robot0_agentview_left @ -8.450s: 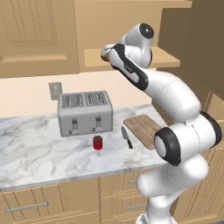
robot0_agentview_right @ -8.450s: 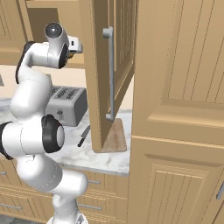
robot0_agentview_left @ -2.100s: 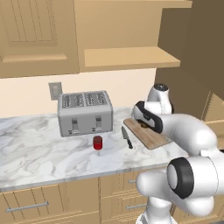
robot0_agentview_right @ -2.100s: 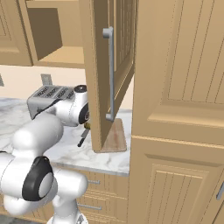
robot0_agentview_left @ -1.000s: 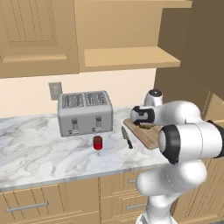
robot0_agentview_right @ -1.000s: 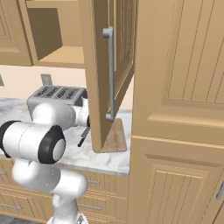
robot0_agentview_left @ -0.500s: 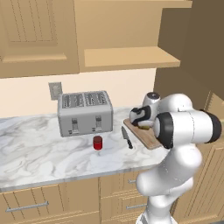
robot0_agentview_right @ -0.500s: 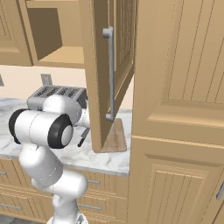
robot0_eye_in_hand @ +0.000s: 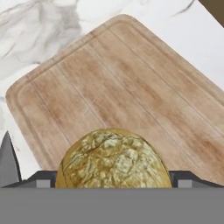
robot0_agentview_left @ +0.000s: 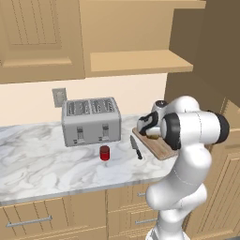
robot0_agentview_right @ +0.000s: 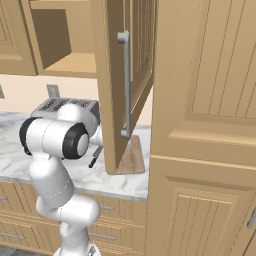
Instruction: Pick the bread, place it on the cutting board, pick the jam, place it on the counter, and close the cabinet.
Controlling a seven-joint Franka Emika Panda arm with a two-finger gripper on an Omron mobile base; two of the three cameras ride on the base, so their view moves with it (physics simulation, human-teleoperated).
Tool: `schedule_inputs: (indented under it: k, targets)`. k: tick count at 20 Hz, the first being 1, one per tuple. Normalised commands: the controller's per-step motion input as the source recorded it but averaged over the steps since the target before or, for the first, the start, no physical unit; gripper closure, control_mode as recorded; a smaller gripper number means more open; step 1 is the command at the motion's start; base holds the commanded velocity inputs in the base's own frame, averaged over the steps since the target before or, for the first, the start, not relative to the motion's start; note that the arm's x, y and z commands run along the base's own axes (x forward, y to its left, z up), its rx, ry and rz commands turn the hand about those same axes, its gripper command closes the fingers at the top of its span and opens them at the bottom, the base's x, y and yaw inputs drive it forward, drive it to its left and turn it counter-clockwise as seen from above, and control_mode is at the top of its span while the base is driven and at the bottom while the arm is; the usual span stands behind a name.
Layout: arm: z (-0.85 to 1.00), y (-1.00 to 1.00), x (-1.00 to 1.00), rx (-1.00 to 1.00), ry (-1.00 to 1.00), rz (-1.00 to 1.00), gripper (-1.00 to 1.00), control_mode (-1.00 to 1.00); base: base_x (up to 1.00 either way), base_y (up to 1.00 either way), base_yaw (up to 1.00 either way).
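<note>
The bread point(robot0_eye_in_hand: 113, 159), a lumpy golden-brown roll, rests on the near part of the cutting board point(robot0_eye_in_hand: 122, 87), between the two fingertips of my gripper point(robot0_eye_in_hand: 113, 180). The jaws stand wide, one on each side of the roll, so the gripper is open. In the left base view the gripper point(robot0_agentview_left: 148, 128) hangs low over the cutting board point(robot0_agentview_left: 163, 148) at the counter's right end. The red jam point(robot0_agentview_left: 104, 152) jar stands on the counter point(robot0_agentview_left: 42, 159) in front of the toaster. The cabinet point(robot0_agentview_right: 122, 85) door stands swung open above the board point(robot0_agentview_right: 133, 155).
A silver toaster point(robot0_agentview_left: 91, 121) sits against the wall left of the board. A black-handled knife point(robot0_agentview_left: 136, 147) lies between jam and board, its blade tip point(robot0_eye_in_hand: 8, 158) beside the board's edge. The open door and a tall wooden unit point(robot0_agentview_right: 205, 125) close in the right side.
The arm's elbow and shoulder have folded in closer over the board. The hand stays low at the cutting board, and its jaws keep the same width.
</note>
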Motion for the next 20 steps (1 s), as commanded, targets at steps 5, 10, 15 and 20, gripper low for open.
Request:
schedule_inputs:
  k: [5, 10, 15, 20]
  targets:
    - [-0.15, -0.05, 0.10, 0.00, 0.00, 0.00, 1.00, -1.00, 0.00, 0.00, 0.00]
    - [-0.04, -0.04, 0.00, 0.00, 0.04, 0.00, 1.00, -1.00, 0.00, 0.00, 0.00]
    - [-0.05, 0.00, 0.00, 0.00, 0.08, 0.00, -1.00, -1.00, 0.00, 0.00, 0.00]
    - [0.00, 0.00, 0.00, 0.00, 0.06, 0.00, -1.00, -1.00, 0.00, 0.00, 0.00]
